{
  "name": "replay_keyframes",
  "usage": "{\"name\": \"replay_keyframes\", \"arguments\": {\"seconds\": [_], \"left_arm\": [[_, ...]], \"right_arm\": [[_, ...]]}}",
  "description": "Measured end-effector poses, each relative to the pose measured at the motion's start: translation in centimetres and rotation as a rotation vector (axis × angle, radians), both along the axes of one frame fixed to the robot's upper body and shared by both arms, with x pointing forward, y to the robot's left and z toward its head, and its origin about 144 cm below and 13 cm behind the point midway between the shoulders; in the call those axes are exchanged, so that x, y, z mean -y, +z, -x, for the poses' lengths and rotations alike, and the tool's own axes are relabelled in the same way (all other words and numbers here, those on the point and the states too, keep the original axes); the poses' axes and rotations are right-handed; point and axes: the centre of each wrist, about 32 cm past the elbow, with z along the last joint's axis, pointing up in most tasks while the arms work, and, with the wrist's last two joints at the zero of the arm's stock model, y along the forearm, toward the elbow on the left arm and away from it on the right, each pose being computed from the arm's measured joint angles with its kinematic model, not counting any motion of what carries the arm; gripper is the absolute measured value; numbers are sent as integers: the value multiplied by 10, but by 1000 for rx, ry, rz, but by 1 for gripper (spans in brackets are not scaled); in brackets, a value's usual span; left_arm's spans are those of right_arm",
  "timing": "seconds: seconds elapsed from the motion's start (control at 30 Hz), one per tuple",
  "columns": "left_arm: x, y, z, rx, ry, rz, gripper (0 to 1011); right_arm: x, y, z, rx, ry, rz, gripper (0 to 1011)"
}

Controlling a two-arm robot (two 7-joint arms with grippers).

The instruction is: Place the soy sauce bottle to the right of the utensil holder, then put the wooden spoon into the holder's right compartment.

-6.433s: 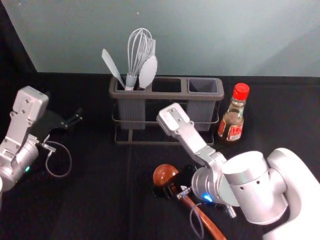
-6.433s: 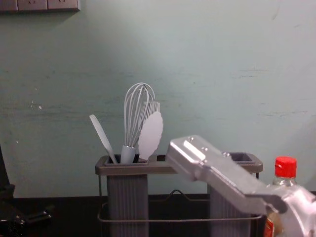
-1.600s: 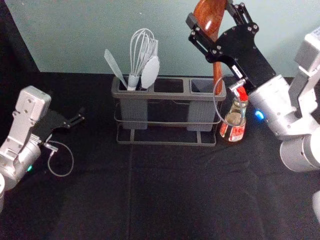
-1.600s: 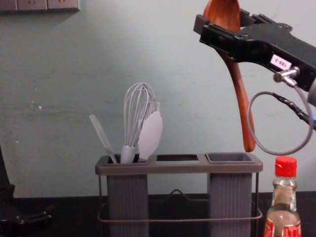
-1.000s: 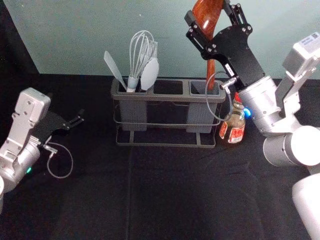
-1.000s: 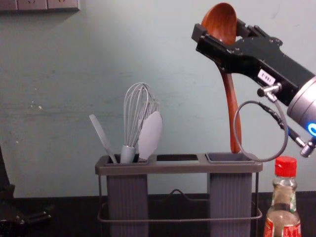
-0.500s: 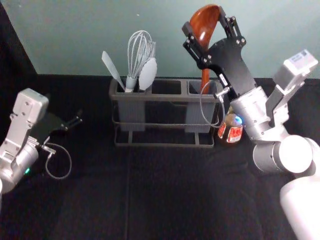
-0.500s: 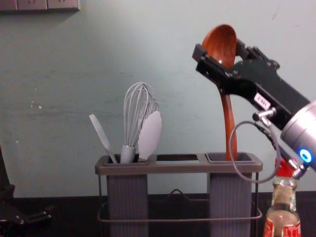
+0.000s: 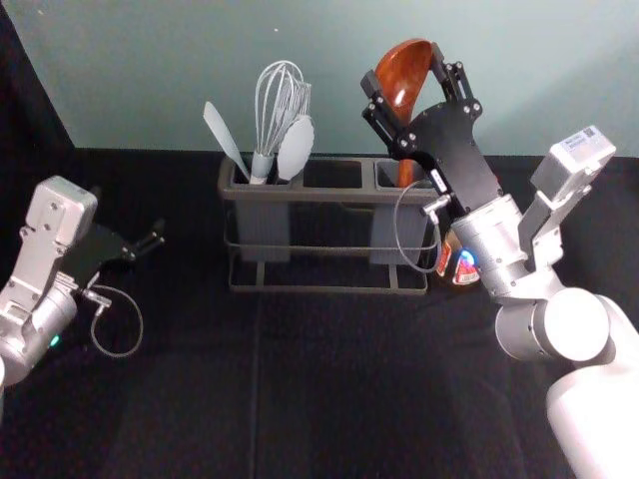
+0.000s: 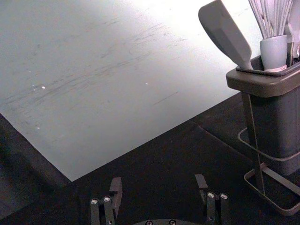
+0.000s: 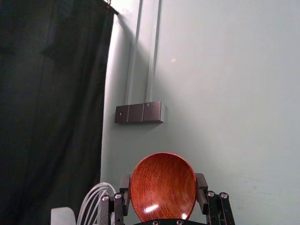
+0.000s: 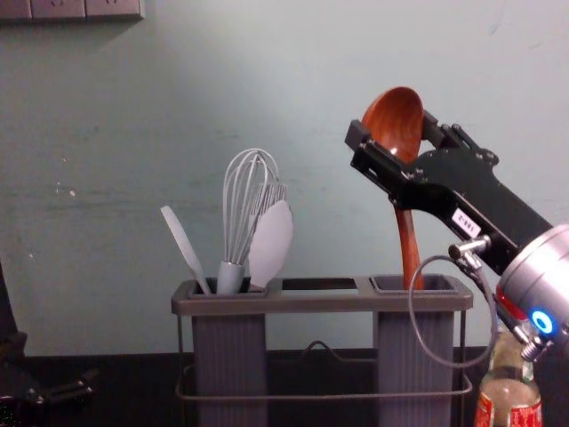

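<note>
- Right gripper point(image 9: 403, 70) over the holder's point(image 9: 300, 196) right compartment, grasping the spoon's point(image 12: 397, 116) bowl, handle inside
- Left gripper point(image 9: 156, 237) left of the holder, released
- Bottle point(image 9: 467, 269) right of the holder

Glossy wooden spoon point(image 12: 396, 122), bowl up in my right jaws, handle inside grey holder's point(image 12: 320, 304) right compartment point(image 12: 442, 289), red-labelled bottle point(image 12: 511, 393) upright beside it

So your bot's right arm point(image 9: 579, 324) and left arm point(image 9: 45, 225) are silvery-white with chunky rounded joints. Your right gripper point(image 9: 406, 72) and left gripper point(image 9: 156, 236) are black, with shiny little screws. You've got a pale label point(image 12: 465, 222) on the right one, looping grey cables point(image 9: 396, 225), plus a blue light point(image 9: 466, 257) on the right and a green light point(image 9: 55, 340) on the left.
</note>
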Motion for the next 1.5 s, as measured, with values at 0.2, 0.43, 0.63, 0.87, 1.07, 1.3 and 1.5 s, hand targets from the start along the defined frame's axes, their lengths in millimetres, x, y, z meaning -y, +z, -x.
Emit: {"name": "replay_keyframes", "arguments": {"seconds": [0.2,0.43,0.63,0.87,1.07,1.3,1.5], "left_arm": [[0,0,0,0,0,0,1011],[0,0,0,0,0,0,1011],[0,0,0,0,0,0,1011],[0,0,0,0,0,0,1011],[0,0,0,0,0,0,1011],[0,0,0,0,0,0,1011],[0,0,0,0,0,0,1011]], "right_arm": [[1,-9,3,-15,-3,4,837],[2,-18,6,-33,-8,2,837],[2,-23,10,-42,-10,1,837],[2,-29,14,-55,-10,5,837],[2,-31,17,-59,-9,6,837],[2,-32,17,-59,-11,6,837],[3,-32,18,-58,-12,4,863]]}}
